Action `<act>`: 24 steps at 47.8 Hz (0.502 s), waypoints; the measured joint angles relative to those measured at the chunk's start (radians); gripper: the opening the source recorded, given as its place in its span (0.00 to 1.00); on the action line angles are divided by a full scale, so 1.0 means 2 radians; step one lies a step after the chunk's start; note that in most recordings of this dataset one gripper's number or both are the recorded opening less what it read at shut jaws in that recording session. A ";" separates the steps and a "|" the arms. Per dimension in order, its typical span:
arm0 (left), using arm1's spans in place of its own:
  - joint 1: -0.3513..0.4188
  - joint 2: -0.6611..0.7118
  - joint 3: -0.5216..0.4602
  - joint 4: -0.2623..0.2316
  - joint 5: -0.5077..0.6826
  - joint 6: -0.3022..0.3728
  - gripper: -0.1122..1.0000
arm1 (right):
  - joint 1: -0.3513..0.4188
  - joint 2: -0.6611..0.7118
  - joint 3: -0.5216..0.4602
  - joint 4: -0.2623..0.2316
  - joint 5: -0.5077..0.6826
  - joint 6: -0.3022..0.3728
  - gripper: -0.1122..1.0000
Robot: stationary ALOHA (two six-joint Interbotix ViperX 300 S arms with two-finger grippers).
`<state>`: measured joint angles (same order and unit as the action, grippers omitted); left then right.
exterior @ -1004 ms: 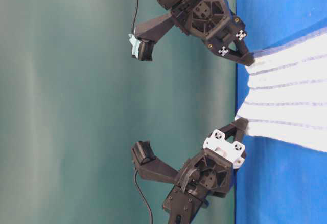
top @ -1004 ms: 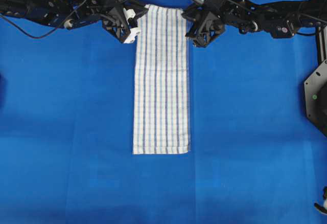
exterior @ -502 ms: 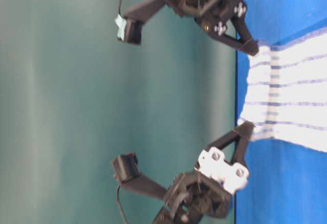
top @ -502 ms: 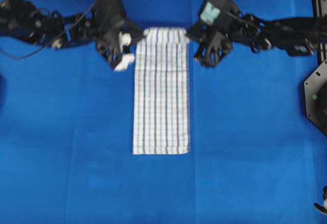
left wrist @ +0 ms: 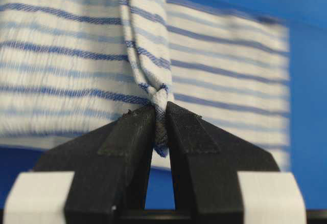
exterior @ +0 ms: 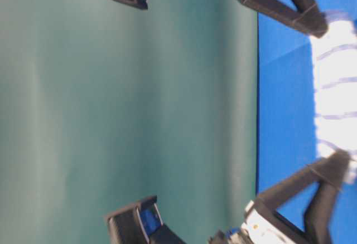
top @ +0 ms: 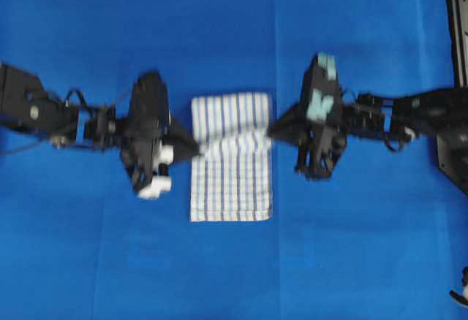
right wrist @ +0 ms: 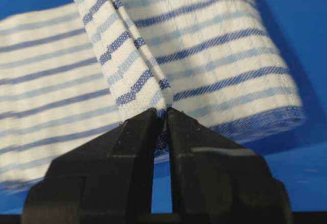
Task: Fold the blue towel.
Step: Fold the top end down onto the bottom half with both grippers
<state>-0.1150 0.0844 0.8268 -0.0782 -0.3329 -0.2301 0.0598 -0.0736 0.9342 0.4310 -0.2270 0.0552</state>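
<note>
Fold in progress, roughly midway through one lengthwise doubling. White rectangular cloth towel with thin dark-blue and light-blue stripes [top: 231,166] lying near the middle of the plain solid-blue cloth-covered surface [top: 234,276], already narrowed to a long strip. Far end lifted and carried over the flat lower part, its leading edge now about halfway down the strip; near end flat, hem square to the stripes. Left to do, by judgement: bringing the carried edge down to meet the near hem, laying it flat, releasing.

Left gripper [left wrist: 159,132], black plastic with a white block on its body: jaws narrow, pinching one corner of the carried edge, cloth bunched into a small twisted ridge between them. Right gripper [right wrist: 161,119], black plastic with a pale-green tag on its camera housing: jaws narrow, pinching the opposite corner in the same way, the hem doubled into a crisp crease above the tips. Carried edge stretched taut between the two corners in the overhead view.

Towel fabric: woven cotton-like cloth, visible thread texture, soft and limp, sagging in a shallow curve behind each pinch. Surface covering: smooth, matte, faintly creased. Table-level view blurred; dark tapered jaws at the white edge, dark camera housings and the blue table edge distinguishable.
</note>
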 measured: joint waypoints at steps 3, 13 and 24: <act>-0.017 0.000 -0.003 0.000 -0.001 -0.005 0.16 | 0.018 0.000 0.000 0.008 -0.001 0.000 0.17; -0.058 0.008 -0.021 0.000 -0.002 -0.016 0.16 | 0.059 0.000 0.000 0.028 -0.001 0.000 0.17; -0.065 0.010 -0.024 0.000 0.000 -0.016 0.16 | 0.071 0.008 -0.004 0.030 -0.001 0.001 0.17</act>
<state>-0.2454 0.1043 0.7793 -0.0782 -0.3329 -0.2623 0.2025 -0.0568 0.9265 0.4909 -0.2286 0.0568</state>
